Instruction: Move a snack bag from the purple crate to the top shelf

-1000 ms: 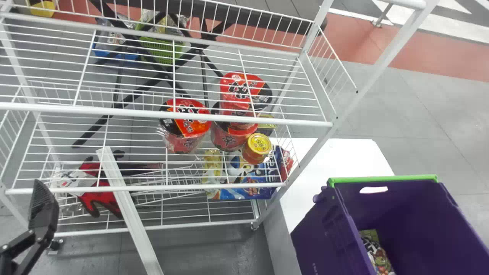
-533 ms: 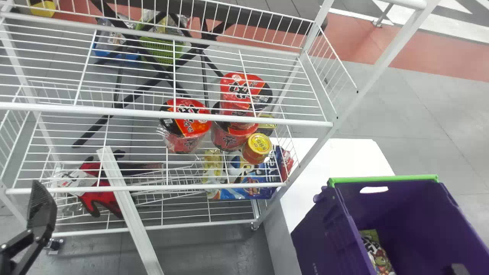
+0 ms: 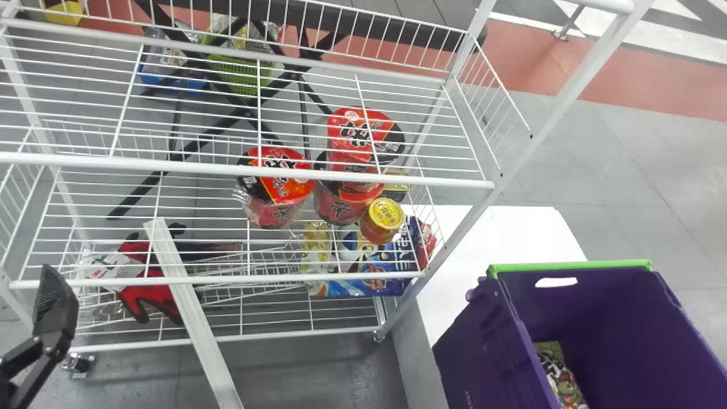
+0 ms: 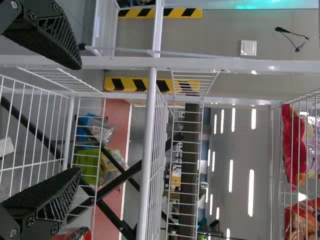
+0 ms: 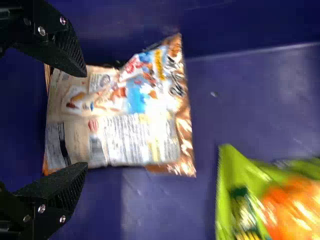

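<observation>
The left gripper is at the head view's lower left, in front of the shelf rack; in the left wrist view the left gripper is open with nothing between its fingers. Inside the purple crate, a patterned snack bag lies by the near-left wall. In the right wrist view, my open right gripper is over a beige and copper-edged snack bag lying on the crate's floor, with one finger to either side of it. A green and orange bag lies apart from it.
White wire shelves stand left of the crate, holding red noodle cups, a yellow-lidded can and a blue bag lower down. A white tabletop lies behind the crate. A pale bar leans against the rack.
In the head view, my left gripper has shifted slightly left. A dark part seen half a second ago at the crate's lower right is gone from there.
</observation>
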`<action>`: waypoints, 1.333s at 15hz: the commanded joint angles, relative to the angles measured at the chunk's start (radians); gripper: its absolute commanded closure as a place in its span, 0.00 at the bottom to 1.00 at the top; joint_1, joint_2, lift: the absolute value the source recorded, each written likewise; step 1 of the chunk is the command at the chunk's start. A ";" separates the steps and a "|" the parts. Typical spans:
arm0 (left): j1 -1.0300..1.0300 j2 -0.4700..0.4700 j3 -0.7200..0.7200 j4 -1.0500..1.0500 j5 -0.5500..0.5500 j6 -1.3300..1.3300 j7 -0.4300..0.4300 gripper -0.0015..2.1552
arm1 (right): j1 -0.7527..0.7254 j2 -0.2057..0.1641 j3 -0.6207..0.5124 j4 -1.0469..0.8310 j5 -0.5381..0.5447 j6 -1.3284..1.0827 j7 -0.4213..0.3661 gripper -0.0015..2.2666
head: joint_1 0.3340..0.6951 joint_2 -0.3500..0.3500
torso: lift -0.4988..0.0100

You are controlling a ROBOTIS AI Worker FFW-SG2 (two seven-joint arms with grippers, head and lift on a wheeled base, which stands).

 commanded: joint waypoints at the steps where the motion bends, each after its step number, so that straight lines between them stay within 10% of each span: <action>1: 0.004 0.001 0.004 -0.003 0.002 -0.006 0.000 0.04 | -0.004 0.002 0.021 0.022 0.001 -0.004 0.000 0.10 | 1.00 0.00 | 0.09; 20: -0.004 -0.005 0.029 0.011 0.024 -0.006 -0.011 0.04 | 0.008 0.021 0.149 0.036 0.073 0.039 -0.149 0.10 | 1.00 0.00 | 0.09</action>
